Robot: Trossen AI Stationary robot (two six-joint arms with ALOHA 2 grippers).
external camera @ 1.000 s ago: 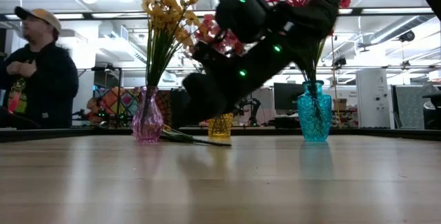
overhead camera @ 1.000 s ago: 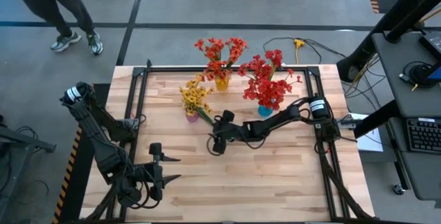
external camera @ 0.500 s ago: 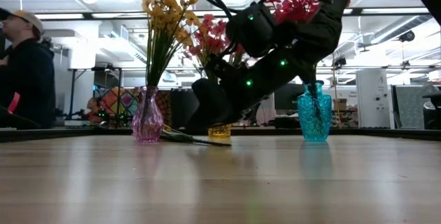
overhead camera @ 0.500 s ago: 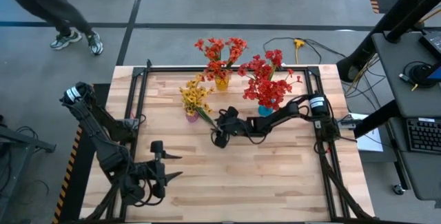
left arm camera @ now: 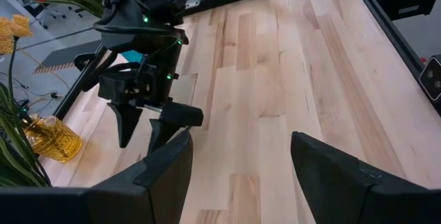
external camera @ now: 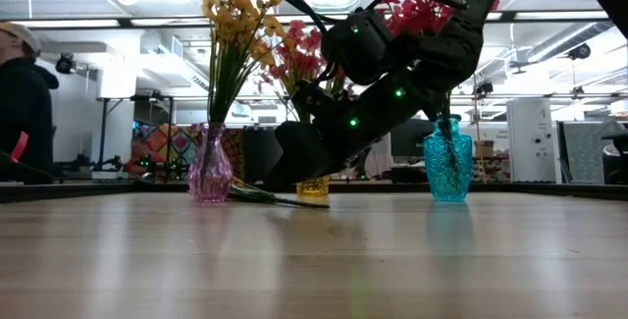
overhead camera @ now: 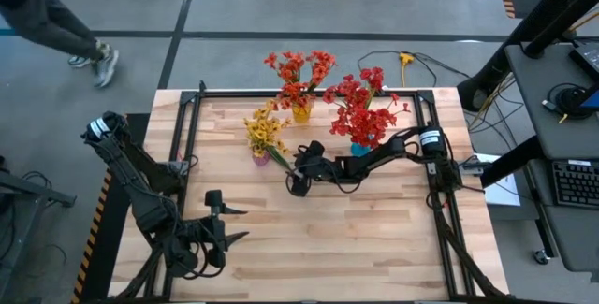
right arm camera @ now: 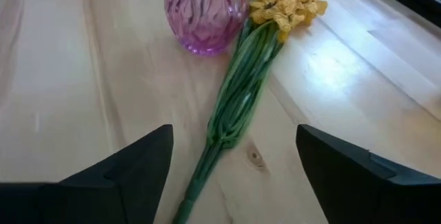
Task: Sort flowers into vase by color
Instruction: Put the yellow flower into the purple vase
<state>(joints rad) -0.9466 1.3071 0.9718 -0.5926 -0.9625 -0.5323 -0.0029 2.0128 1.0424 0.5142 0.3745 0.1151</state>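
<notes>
From above, the right pincer (overhead camera: 298,188) hangs low over the wooden bench (overhead camera: 374,238), beside the pink vase (overhead camera: 261,158); the arm covers the stem end of the loose yellow flower lying there. A person (overhead camera: 56,23), cut off by the frame edge, has stepped farther toward the corner since half a second ago, while the right arm has barely shifted. The left pincer (overhead camera: 227,224) waits near the bench's front left, fingers spread.

At bench height, the right arm blocks most of the yellow vase (external camera: 314,186); the turquoise vase (external camera: 449,160) with red flowers (external camera: 424,0) stands clear, and green stems poke out beside the pink vase.

The left wrist camera shows the right pincer's dark fingers spread, tips near the boards.

The right wrist camera shows the yellow flower (right arm camera: 258,65) lying flat, blossoms touching the pink vase's base, its stem end lost past the frame edge, between the spread fingers. No writing is legible anywhere.
</notes>
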